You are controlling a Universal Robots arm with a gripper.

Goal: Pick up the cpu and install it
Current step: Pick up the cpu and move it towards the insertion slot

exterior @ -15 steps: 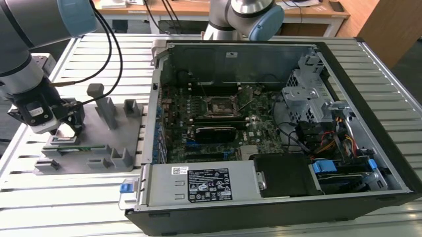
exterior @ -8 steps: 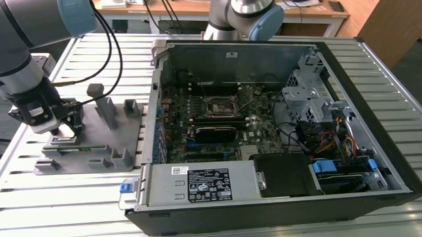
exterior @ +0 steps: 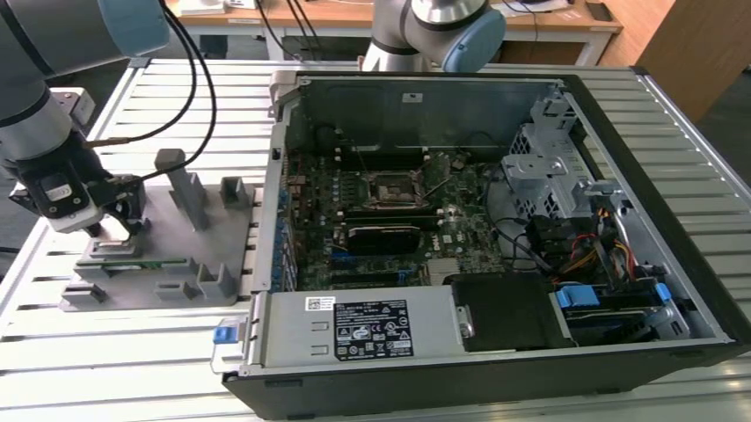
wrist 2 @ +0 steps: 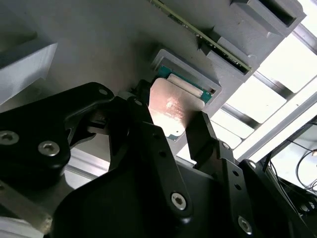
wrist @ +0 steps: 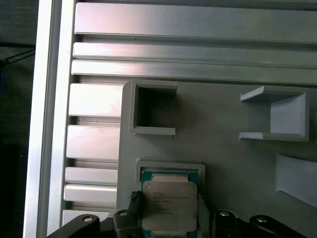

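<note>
This is a robotics lab or electronics workshop. An open black desktop computer case [exterior: 470, 387], its green motherboard [exterior: 388, 211] bared, lies on a ribbed aluminium-profile table [exterior: 105, 360]. A grey plastic fixture [exterior: 164, 237] stands beside the case. Behind the case are a silver-and-blue robot arm [exterior: 434, 31] and a cable-strewn wooden desk [exterior: 352, 16].

Here's the fixture [exterior: 176, 264] on the worktop [exterior: 118, 352] at the exterior view's left, the open computer case [exterior: 470, 387] just beside it on the right. Over the fixture's end farthest from the case, the pincer [exterior: 114, 233] grips the cpu [wrist: 169, 206] by two opposite edges, right above a square pocket. The memory stick [exterior: 141, 261] lies in the fixture just in front.
</note>
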